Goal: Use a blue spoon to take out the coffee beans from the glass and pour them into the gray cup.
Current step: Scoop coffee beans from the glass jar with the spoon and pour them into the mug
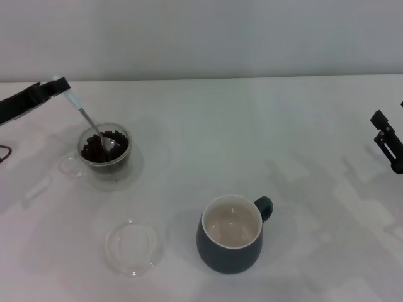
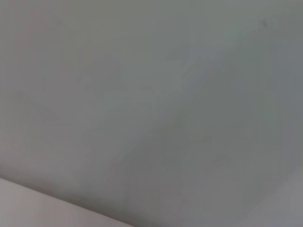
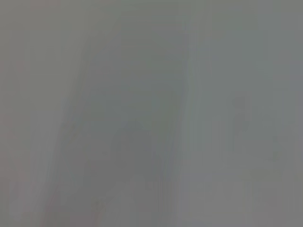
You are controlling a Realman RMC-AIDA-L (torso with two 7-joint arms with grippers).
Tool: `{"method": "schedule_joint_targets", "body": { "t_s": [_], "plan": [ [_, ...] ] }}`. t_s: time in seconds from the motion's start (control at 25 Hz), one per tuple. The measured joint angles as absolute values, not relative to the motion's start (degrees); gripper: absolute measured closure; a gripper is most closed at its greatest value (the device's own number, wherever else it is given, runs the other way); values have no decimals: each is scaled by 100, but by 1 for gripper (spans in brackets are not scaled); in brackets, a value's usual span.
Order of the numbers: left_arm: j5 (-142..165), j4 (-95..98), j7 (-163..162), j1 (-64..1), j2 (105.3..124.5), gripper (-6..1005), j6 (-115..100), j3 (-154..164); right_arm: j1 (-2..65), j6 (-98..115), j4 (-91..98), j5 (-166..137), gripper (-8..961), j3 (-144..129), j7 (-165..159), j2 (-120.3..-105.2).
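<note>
In the head view the glass stands at the left of the table, filled with dark coffee beans. The blue spoon slants down into it, its metal bowl resting on the beans and its pale blue handle pointing up and left. My left gripper is shut on that handle, above and left of the glass. The gray cup stands near the front centre, its cream inside showing no beans. My right gripper sits at the far right edge, away from everything. Both wrist views show only blank grey surface.
A flat clear round glass dish lies in front of the glass, left of the gray cup. The white table stretches between the cup and the right arm.
</note>
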State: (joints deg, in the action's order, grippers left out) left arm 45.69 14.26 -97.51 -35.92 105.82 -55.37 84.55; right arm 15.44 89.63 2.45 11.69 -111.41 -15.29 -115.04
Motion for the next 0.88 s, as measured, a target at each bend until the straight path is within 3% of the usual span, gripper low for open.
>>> {"method": "schedule_joint_targets", "body": {
  "t_s": [0.88],
  "plan": [
    [4423, 1384, -10662, -3010, 10850, 867, -5692, 7935, 1687, 8822, 246, 1169, 346, -11208, -1529, -11496]
  ]
}}
